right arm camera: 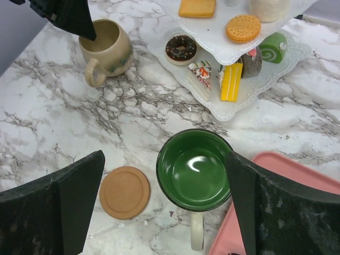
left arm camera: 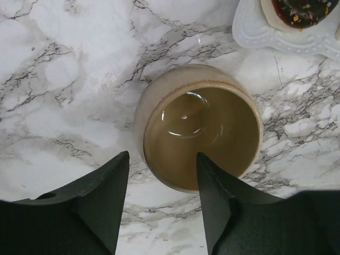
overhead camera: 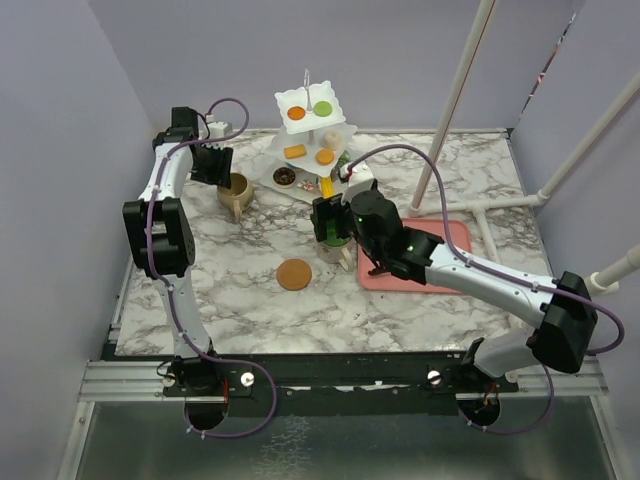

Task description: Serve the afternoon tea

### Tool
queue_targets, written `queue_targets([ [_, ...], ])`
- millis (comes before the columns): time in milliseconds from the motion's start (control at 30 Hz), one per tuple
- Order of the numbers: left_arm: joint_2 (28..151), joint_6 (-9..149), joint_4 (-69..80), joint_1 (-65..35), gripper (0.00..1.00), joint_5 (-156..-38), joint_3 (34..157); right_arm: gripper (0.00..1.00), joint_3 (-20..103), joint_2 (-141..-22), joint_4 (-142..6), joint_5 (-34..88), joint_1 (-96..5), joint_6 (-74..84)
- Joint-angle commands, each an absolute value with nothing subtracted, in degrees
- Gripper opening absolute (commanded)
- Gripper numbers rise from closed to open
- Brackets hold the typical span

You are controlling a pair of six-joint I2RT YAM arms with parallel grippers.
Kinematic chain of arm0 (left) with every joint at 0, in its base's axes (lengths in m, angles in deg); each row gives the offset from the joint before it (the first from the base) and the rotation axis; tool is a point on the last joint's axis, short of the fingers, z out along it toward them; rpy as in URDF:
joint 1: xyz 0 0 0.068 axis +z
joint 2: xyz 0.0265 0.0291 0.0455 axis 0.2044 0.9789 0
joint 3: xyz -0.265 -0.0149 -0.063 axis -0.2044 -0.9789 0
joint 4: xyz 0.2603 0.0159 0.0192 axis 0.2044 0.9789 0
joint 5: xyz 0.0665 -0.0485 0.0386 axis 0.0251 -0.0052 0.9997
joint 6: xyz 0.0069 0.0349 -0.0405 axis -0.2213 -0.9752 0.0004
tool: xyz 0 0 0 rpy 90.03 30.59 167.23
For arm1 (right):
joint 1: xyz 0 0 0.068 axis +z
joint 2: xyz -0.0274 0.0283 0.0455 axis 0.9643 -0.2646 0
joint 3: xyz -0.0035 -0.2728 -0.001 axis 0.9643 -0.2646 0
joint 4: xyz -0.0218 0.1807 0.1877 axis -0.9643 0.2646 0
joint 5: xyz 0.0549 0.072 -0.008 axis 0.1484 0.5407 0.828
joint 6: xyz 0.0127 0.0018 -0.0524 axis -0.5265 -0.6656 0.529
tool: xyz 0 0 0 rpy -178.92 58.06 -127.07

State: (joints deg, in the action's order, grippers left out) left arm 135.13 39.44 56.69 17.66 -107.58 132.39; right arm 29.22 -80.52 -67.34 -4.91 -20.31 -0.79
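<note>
The beige mug [left arm camera: 199,127] stands upright on the marble, left of the white three-tier stand [overhead camera: 310,140]. My left gripper [left arm camera: 162,159] is open just above it; one finger is over the inside, the other outside the near wall. The green-inside mug [right arm camera: 194,170] stands upright in front of the stand, handle toward me. My right gripper [right arm camera: 164,156] is wide open above it, its right finger over the mug's right rim. One wooden coaster [right arm camera: 125,191] lies bare left of this mug. Toy pastries fill the stand, among them a chocolate donut [right arm camera: 181,47]. A second coaster does not show.
A pink tray [overhead camera: 440,262] lies right of the green-inside mug, partly under my right arm. White pipes [overhead camera: 450,110] slant up at the back right. Purple walls close the left and back sides. The stand's bottom tier [right arm camera: 228,109] is close behind the green-inside mug.
</note>
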Motion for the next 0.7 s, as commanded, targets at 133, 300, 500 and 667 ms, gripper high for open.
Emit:
queue_targets([
  [133, 138.9, 42.8, 53.5, 15.8, 0.47, -103.4, 133.6, 1.00, 33.8, -87.2, -62.4, -9.9, -20.4, -5.5],
  [300, 139.3, 43.5, 52.2, 15.8, 0.30, -103.7, 131.7, 1.00, 37.4, -90.3, -61.0, -2.2, -20.3, -3.9],
  [500, 134.7, 47.7, 50.9, 15.4, 0.07, -104.5, 124.7, 1.00, 45.0, -97.4, -57.1, 6.1, -20.3, -2.3],
  [667, 125.0, 57.2, 46.6, 14.5, 0.04, -102.8, 112.4, 1.00, 48.5, -102.4, -59.2, 11.9, -19.9, -1.4],
])
